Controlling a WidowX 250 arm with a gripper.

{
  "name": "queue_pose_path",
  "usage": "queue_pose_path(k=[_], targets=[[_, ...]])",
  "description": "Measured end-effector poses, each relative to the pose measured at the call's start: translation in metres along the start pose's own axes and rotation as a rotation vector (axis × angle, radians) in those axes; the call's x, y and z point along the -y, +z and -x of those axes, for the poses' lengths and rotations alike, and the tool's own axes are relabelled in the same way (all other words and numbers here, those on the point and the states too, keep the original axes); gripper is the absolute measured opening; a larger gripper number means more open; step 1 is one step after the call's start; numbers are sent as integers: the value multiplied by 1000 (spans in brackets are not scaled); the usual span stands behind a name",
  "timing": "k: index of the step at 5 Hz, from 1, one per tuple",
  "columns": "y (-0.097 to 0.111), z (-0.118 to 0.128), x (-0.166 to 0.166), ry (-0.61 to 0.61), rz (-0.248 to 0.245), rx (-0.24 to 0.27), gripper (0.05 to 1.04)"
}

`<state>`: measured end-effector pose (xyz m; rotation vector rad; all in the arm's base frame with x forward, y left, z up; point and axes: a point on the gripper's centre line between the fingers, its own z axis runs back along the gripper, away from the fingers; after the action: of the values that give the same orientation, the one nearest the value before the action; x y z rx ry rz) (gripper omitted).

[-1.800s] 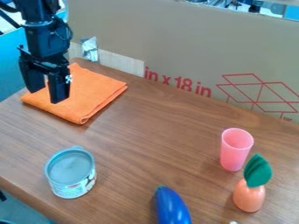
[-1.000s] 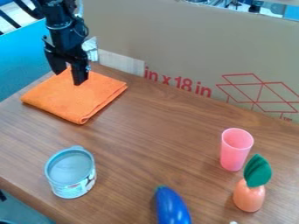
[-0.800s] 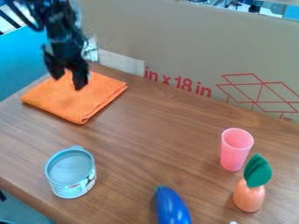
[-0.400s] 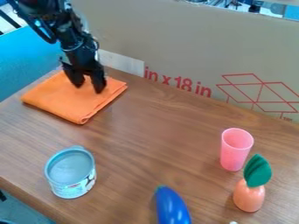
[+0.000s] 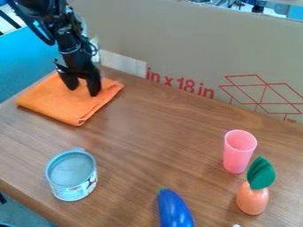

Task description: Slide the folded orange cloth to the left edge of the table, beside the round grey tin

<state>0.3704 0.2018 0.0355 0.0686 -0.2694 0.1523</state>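
Gripper (image 5: 82,91) over folded orange cloth (image 5: 52,104), fingers released, spread apart, tips down at cloth. Cloth on far left of counter (image 5: 148,137), near cardboard (image 5: 183,40). Can (image 5: 72,177) front left, blue eggplant (image 5: 174,210) bottom edge, pink cup (image 5: 238,157) right, just behind leafy orange toy (image 5: 252,200).

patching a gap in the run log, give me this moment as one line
claw: fingers apart, at folded orange cloth | tin can: lower left | pink cup: right | blue eggplant: bottom edge
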Motion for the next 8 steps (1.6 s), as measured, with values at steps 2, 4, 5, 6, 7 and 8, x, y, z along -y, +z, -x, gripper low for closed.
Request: queue_pose_path(k=[2,4,5,6,7,8], targets=[[18,85,-11,36,-25,-228,1001],[22,107,-6,19,-26,-274,1002],[24,110,-6,56,-34,-291,1002],[28,105,-8,84,-37,-294,1001],[36,89,-11,90,-33,-251,1001],[60,77,-3,-28,21,-253,1001]])
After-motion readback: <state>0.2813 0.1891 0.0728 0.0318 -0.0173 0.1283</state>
